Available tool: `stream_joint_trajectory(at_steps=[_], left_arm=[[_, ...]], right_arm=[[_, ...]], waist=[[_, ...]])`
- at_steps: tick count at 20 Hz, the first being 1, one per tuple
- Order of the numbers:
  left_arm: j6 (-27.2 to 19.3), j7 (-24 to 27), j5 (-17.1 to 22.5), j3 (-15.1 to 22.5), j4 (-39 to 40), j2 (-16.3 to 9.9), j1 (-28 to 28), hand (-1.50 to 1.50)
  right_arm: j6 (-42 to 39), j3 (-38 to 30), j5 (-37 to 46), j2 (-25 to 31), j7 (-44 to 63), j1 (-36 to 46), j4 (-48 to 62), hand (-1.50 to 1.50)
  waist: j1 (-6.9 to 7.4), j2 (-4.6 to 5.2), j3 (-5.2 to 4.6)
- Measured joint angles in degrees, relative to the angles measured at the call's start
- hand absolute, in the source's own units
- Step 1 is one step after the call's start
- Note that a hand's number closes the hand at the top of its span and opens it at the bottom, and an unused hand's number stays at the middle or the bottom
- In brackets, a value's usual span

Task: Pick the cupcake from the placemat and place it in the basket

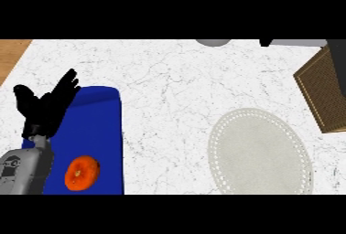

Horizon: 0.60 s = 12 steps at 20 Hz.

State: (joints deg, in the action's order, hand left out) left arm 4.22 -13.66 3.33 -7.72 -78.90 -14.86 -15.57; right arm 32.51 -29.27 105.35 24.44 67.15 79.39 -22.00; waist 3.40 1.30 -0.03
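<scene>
Plenty of bare white marble counter (169,91) through the middle, between the blue rectangular mat (101,132) at the left edge and the pale oval woven placemat (260,151) toward the right. Brown wicker basket (324,91) blocking the right edge. Left hand (44,107) parked upright, fingers spread, over the blue mat.

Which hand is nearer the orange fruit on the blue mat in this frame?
Left. The left hand rests open at the view's left edge, above and left of the orange fruit lying on the blue mat. The right hand is not in view.
</scene>
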Motion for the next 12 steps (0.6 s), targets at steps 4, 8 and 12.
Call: stream_joint_trajectory(at_steps=[4,8,12], left_arm=[[-0.5,-0.34,-0.27,-0.25,-0.06,-0.03,0.14,0.0],[0.22,0.81,0.15,-0.71,0.35,-0.21,1.1,0.0],[-0.09,0.33,0.11,-0.93,-0.12,-0.28,1.15,0.0]], right_arm=[[1.85,-1.58,0.16,0.38,-1.21,-2.65,-0.2,1.5],[5.08,-3.55,-0.75,0.38,-3.2,-5.63,-0.99,1.5],[7.48,-4.94,-0.13,0.47,-3.42,-9.21,-2.29,-1.5]], waist=[[-0.6,-0.2,0.03],[-1.03,-0.36,0.05],[-1.41,-0.47,0.05]])
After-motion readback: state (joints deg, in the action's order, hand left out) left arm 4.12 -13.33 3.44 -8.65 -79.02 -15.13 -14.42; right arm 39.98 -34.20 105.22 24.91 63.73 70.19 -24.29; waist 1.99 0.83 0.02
